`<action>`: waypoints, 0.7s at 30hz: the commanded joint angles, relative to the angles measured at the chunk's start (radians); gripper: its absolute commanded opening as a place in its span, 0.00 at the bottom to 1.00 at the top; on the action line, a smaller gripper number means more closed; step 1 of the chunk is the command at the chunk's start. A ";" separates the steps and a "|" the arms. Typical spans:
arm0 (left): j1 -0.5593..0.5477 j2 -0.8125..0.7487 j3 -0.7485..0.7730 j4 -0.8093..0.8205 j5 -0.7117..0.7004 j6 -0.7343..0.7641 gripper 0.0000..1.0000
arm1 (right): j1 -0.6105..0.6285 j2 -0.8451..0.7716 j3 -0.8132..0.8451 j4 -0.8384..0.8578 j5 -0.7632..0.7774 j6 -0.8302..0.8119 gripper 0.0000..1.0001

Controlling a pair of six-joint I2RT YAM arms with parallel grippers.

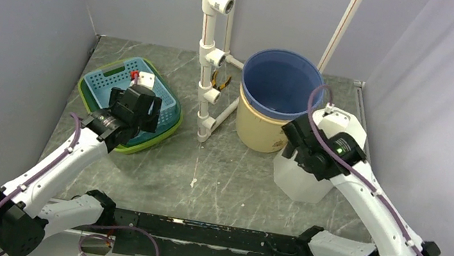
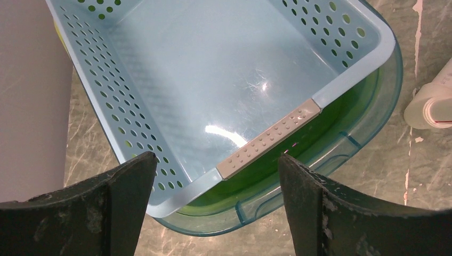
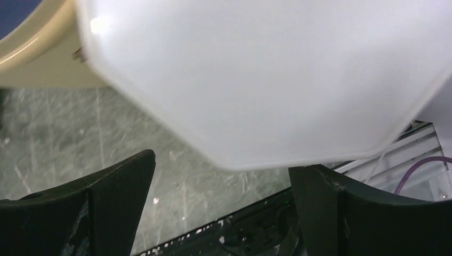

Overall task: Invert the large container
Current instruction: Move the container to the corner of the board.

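Observation:
The large white octagonal container (image 1: pixel 309 178) stands on the table at the right, partly hidden by my right arm. A flat white octagonal face of it (image 3: pixel 266 80) fills the upper right wrist view. My right gripper (image 1: pixel 294 144) is at the container's near-left side; its jaws (image 3: pixel 221 173) are open and empty, just below the container's edge. My left gripper (image 1: pixel 141 103) hovers over the near rim of a blue perforated basket (image 2: pixel 213 69); it is open and empty (image 2: pixel 217 162).
The blue basket sits nested in a green-teal translucent basket (image 2: pixel 341 133) at the left (image 1: pixel 102 81). A blue bucket (image 1: pixel 282 81) sits inside a beige bucket (image 1: pixel 255 129) behind the white container. A white PVC pipe stand (image 1: pixel 211 62) rises at centre back. Grey walls enclose the table.

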 commanded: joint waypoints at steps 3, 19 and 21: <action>0.003 0.013 0.016 0.039 0.011 0.026 0.89 | -0.214 -0.140 -0.144 0.221 -0.074 -0.147 1.00; 0.004 0.025 0.018 0.043 0.004 0.027 0.89 | -0.772 -0.026 -0.117 0.589 -0.513 -0.498 1.00; 0.004 0.025 0.019 0.042 0.006 0.026 0.89 | -0.802 0.029 -0.082 0.628 -0.498 -0.529 1.00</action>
